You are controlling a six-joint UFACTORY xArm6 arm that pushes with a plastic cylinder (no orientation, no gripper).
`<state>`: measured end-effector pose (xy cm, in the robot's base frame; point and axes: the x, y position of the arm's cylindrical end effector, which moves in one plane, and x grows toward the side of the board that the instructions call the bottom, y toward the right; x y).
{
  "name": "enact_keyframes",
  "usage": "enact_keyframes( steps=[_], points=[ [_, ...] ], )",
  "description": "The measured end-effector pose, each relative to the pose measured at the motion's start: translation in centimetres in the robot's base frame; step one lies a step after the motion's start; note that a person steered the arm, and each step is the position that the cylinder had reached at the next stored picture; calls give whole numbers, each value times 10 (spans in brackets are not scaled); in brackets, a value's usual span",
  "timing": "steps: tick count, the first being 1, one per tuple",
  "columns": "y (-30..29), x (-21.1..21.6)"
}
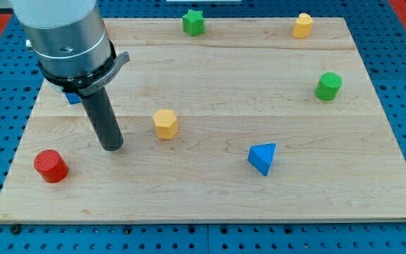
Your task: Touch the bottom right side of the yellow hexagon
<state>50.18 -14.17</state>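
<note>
The yellow hexagon sits on the wooden board, left of the middle. My tip rests on the board to the view's left of the hexagon and slightly lower, about a block's width away, not touching it. The rod rises up and left to the grey arm housing.
A red cylinder lies at the lower left of my tip. A blue block is partly hidden behind the rod. A blue triangular block lies lower right. A green star, a yellow block and a green cylinder stand along the top and right.
</note>
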Motion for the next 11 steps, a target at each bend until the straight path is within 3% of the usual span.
enact_keyframes(
  steps=[2,4,5,7,11],
  points=[
    [2,0],
    [66,15],
    [72,6],
    [153,-40],
    [153,-61]
  ],
)
